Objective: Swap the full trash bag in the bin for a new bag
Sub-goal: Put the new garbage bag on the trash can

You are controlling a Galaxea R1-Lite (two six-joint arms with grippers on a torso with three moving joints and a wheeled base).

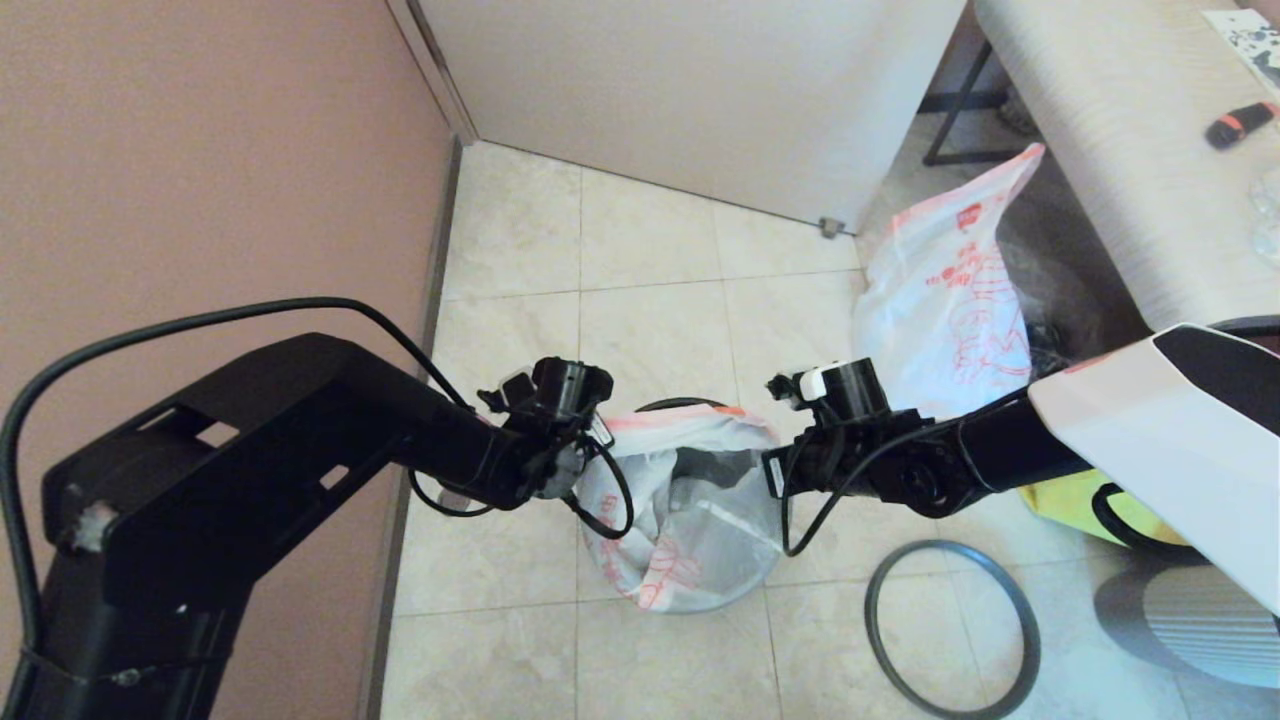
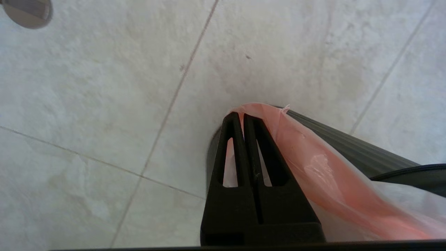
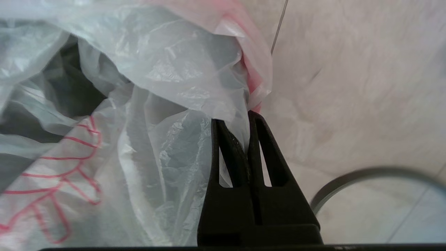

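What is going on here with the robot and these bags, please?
The robot is lining the bin with the new bag. The left gripper and the right gripper are each shut on the bag's pink rim, on opposite sides. The hoop lies on the floor, and the full trash bag sits further back.

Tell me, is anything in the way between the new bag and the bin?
Nothing visible. The new bag already hangs in the bin; the left pincer and right pincer grip its rim. The full trash bag stands apart.
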